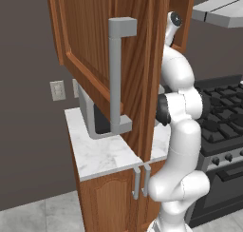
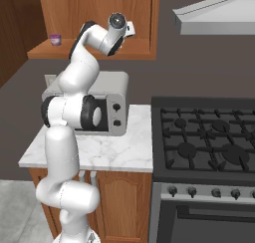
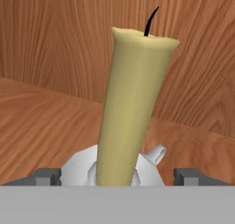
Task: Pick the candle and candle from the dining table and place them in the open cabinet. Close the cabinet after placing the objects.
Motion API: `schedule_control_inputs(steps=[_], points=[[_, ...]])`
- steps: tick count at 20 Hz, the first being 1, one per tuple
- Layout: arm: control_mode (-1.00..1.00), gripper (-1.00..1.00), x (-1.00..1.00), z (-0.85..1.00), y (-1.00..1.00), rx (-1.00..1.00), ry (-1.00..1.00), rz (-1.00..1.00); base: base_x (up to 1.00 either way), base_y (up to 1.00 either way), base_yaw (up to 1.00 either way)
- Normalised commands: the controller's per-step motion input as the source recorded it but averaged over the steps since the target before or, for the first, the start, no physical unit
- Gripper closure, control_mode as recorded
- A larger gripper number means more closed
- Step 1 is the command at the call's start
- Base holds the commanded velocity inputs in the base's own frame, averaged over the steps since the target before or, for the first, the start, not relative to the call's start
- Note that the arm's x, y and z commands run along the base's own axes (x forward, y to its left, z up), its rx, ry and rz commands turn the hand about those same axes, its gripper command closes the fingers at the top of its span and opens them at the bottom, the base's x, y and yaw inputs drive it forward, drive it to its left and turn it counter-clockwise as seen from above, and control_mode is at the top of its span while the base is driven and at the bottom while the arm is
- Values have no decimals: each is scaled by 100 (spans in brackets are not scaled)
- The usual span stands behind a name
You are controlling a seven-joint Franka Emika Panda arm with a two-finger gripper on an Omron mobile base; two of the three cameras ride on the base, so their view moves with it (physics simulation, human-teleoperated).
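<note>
My gripper stands with its fingers spread wide apart, one well out to each side of the slim candle. Neither finger touches the wax or the dish, so I judge the candle to be released and standing on its own.

The candle rests on its round silver dish base, which sits on the wooden shelf floor of the cabinet. The stick appears to lean slightly in my hand view; since that camera tilts with my wrist, I cannot tell whether the lean is real. The black wick points toward the cabinet's wooden back wall just behind it.

From the base views, my arm reaches up and forward into the cabinet opening above the microwave, which stands on the small marble counter. A small purple object sits at the far left of the same shelf. The cabinet door hangs open toward the near left, its grey bar handle facing outward.

Step in hand: placing this candle, which looks complete. The next move calls for a straight withdrawal, keeping both fingers clear of the stick so it does not tip. Whether the stubby candle is already shelved I cannot tell; the door is not yet closed.
</note>
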Motion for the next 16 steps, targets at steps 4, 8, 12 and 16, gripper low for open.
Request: schedule_control_inputs(steps=[4,8,12,16], points=[[-100,-100,-21,0,0,0,0,1,0,0,0],[-100,-100,-59,0,-1,0,-2,3,0,0,0],[-100,-100,-72,1,-2,0,-6,1,0,0,0],[-100,-100,-80,0,0,0,-8,0,0,0,0]])
